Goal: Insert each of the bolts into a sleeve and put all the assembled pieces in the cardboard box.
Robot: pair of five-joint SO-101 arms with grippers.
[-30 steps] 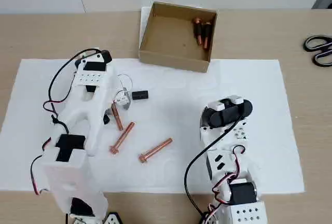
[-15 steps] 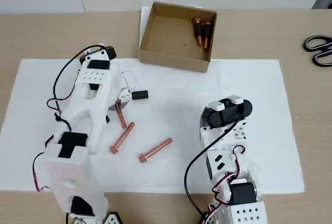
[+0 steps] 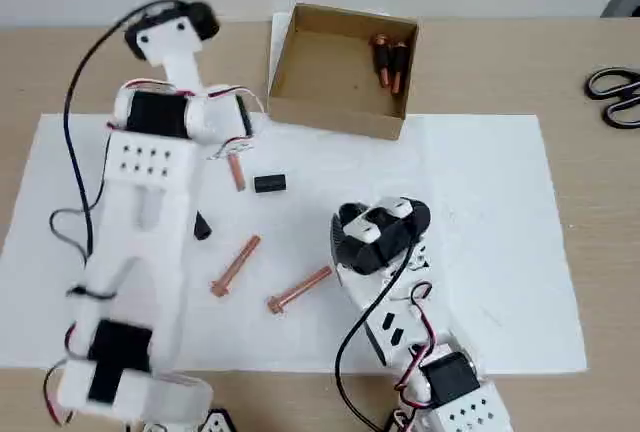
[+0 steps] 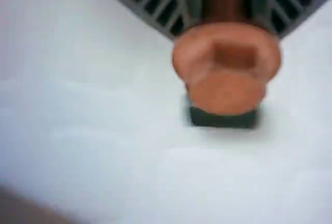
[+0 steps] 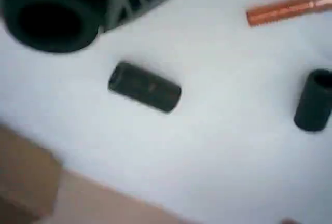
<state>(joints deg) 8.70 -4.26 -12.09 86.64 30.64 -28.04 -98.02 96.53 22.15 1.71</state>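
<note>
Bright, even light from above, soft faint shadows on the white sheet, slight glare off it

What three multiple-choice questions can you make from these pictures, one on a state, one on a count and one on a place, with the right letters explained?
1. The left gripper is
A. open and empty
B. shut on a copper bolt
C. shut on a screwdriver

2. How many loose bolts lie on the white paper, held by nothing?
A. one
B. two
C. five

3. The assembled pieces lie
A. in the cardboard box
B. on the white paper
C. in the left gripper

Right letters:
1. B: the left wrist view shows the bolt's head and shank between the ribbed fingers.
2. B: the high view shows two bolts lying side by side near the middle of the paper, the second at.
3. A: they rest against the box's right wall.
</note>
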